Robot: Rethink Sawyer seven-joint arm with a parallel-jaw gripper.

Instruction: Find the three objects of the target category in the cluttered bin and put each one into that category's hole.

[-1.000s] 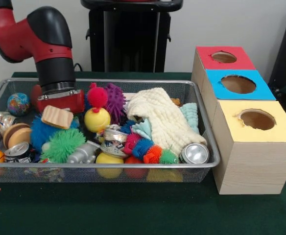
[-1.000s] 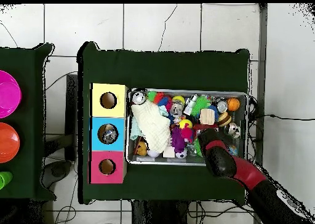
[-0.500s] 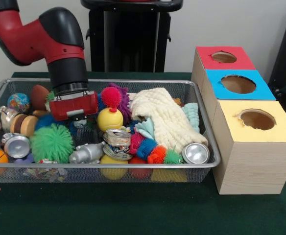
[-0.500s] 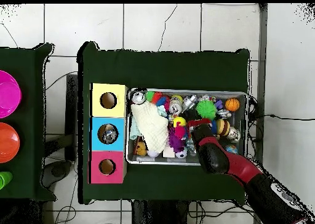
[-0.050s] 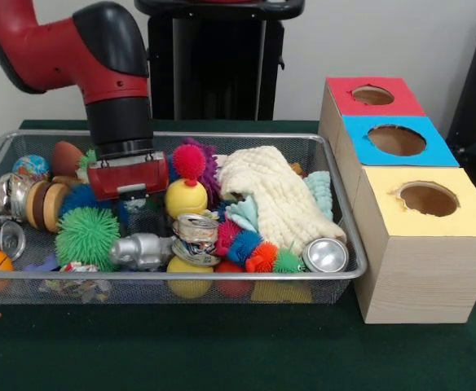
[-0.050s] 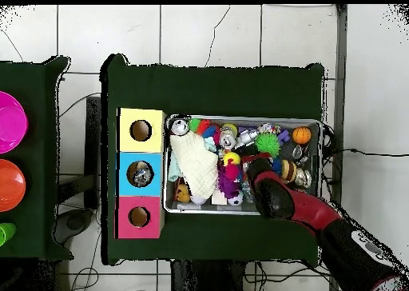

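Wire bin (image 5: 348,244), mixed clutter: pincer (image 5: 132,208) buried; I cannot tell its state.
Crushed can (image 5: 193,238), bin's front edge: light, stiff, slippery; I'd grip its sides.

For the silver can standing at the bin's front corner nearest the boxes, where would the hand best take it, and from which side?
Judging from its pose, grip the silver can across its round body, coming down from above. It stands nearly upright with one end facing up, so that end is well exposed. The cream cloth crowds it behind, leaving the top freest.
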